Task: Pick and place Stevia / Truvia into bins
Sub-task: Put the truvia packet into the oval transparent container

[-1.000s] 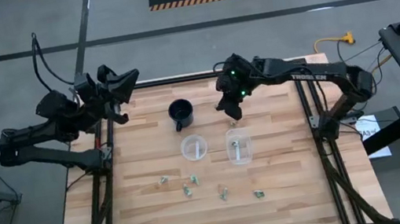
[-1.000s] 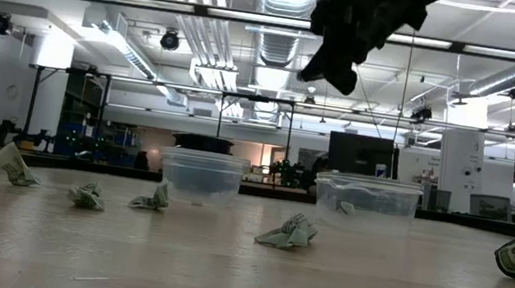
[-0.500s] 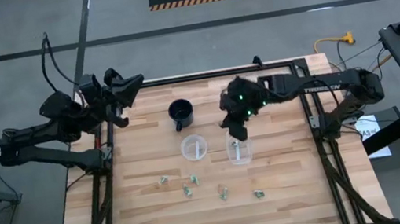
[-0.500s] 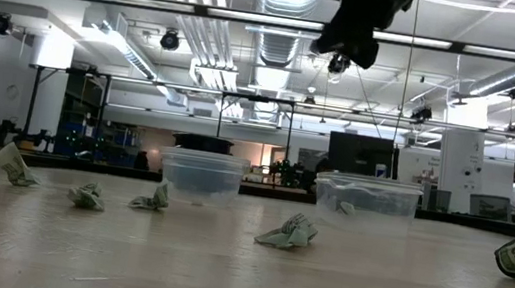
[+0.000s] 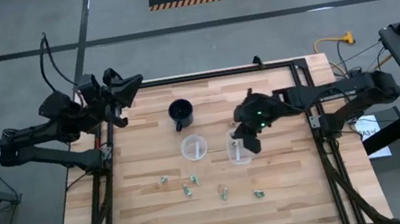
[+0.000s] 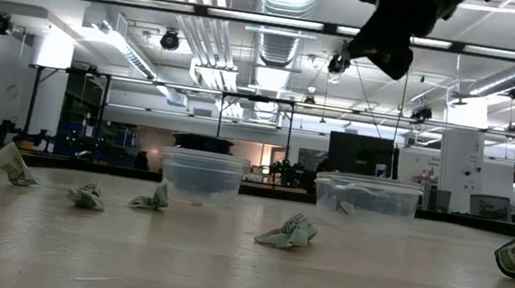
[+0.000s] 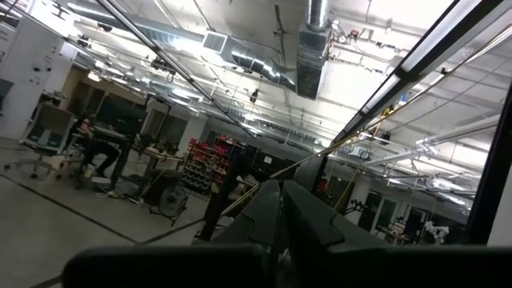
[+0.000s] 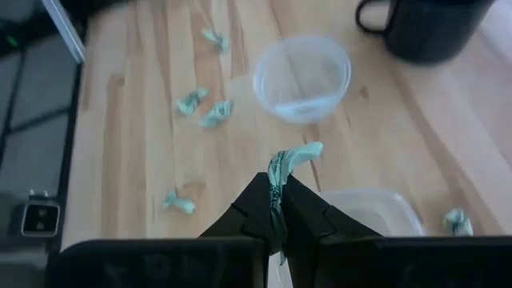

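Observation:
My right gripper (image 5: 252, 141) hangs over the right clear cup (image 5: 238, 151), shut on a green-and-white packet (image 8: 298, 154). The left clear cup (image 5: 194, 146) stands beside it. In the low view a packet (image 6: 344, 208) lies inside the right cup (image 6: 367, 200). Several crumpled packets lie on the wood nearer the front edge, among them one at the left (image 5: 163, 180) and one at the right (image 5: 259, 194). My left gripper (image 5: 136, 80) is shut and raised at the table's far left corner, holding nothing. My right gripper pinches one end of the packet (image 8: 278, 166) between its two fingertips. The fingers slant down toward the table. The packet's free end (image 8: 309, 149) sticks out past the tips, lifted clear above the table and the cups.
A black mug (image 5: 181, 113) with a handle stands just beyond the left cup. The table's metal frame (image 5: 313, 115) runs along its left and right sides. Bare wood lies at the near edge and the far left.
My right gripper has carried the packet from beside the black mug toward the table's near and right edges, ending over the right cup. It has stayed shut on the packet and at about the same height.

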Action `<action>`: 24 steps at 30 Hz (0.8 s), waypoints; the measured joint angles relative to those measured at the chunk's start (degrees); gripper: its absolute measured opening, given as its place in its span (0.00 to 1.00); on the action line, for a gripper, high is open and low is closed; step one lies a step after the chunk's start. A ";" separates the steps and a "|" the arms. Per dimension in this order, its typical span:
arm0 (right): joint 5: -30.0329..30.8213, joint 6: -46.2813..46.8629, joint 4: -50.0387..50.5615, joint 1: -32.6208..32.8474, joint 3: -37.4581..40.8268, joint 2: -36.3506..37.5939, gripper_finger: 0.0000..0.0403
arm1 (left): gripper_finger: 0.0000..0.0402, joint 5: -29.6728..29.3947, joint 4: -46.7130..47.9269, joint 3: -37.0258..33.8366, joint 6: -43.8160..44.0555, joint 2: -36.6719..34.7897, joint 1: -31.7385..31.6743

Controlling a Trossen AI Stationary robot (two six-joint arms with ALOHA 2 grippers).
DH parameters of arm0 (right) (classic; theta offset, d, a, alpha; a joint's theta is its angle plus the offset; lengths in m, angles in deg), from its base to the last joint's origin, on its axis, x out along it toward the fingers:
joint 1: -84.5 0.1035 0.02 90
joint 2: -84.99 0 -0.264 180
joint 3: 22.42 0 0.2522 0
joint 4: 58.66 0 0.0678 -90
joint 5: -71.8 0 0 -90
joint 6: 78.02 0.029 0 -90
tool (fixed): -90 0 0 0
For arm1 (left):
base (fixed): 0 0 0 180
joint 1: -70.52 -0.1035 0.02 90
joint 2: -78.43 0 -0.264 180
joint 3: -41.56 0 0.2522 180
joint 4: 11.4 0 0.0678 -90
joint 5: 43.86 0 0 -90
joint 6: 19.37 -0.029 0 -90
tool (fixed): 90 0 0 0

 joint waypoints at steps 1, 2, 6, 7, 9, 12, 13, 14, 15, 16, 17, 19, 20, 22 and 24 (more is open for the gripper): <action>0.08 0.35 -2.16 -0.01 1.97 1.32 0.02 | 0.00 0.00 0.07 0.00 0.00 0.00 0.00; 0.20 1.06 -4.07 -0.17 3.88 2.42 0.02 | 0.00 0.00 0.12 0.00 0.00 0.00 0.00; 0.62 2.75 -6.09 -0.63 7.96 3.88 0.02 | 0.00 -0.01 0.01 0.00 -0.07 0.31 0.00; 0.62 2.77 -6.21 -0.66 8.57 3.88 0.02 | 0.00 0.00 0.10 -0.02 -0.09 0.35 0.00; 0.62 3.03 -6.17 -0.66 9.40 3.66 0.03 | 0.00 -0.02 0.10 -0.04 -0.11 0.43 -0.02; 0.75 3.39 -6.35 -0.86 9.73 2.82 0.04 | 0.00 -0.49 -0.01 -0.04 -0.09 0.46 -0.16; 1.17 3.41 -6.40 -0.87 9.73 2.63 0.05 | 0.00 -0.80 0.00 -0.04 -0.10 0.48 -0.17; 1.88 3.38 -6.60 -0.88 9.73 2.44 0.05 | 0.00 -0.92 0.01 -0.04 -0.09 0.49 -0.17; 2.24 3.28 -6.81 -0.90 9.71 2.33 0.05 | 0.00 -0.95 -0.02 -0.04 -0.09 0.61 -0.17; 2.29 3.01 -6.92 -0.92 9.71 2.31 0.05 | 0.00 -0.96 -0.07 -0.04 -0.09 0.72 -0.17; 2.40 2.87 -7.09 -1.01 9.71 2.31 0.05 | 0.00 -0.98 -0.02 -0.04 -0.09 0.72 -0.17; 3.24 2.58 -7.68 -1.03 9.67 2.35 0.05 | 0.00 -1.01 0.03 -0.07 -0.09 0.74 -0.17; 3.64 2.68 -7.64 -1.09 9.67 2.37 0.05 | 0.00 -1.06 -0.06 -0.05 -0.07 0.82 -0.17; 3.66 2.72 -7.53 -1.32 9.65 2.35 0.05 | 0.00 -1.18 -0.15 -0.04 0.02 0.84 -0.17; 3.66 2.72 -7.57 -1.41 9.60 2.38 0.05 | 0.00 -1.36 -0.19 -0.04 0.36 1.22 -0.17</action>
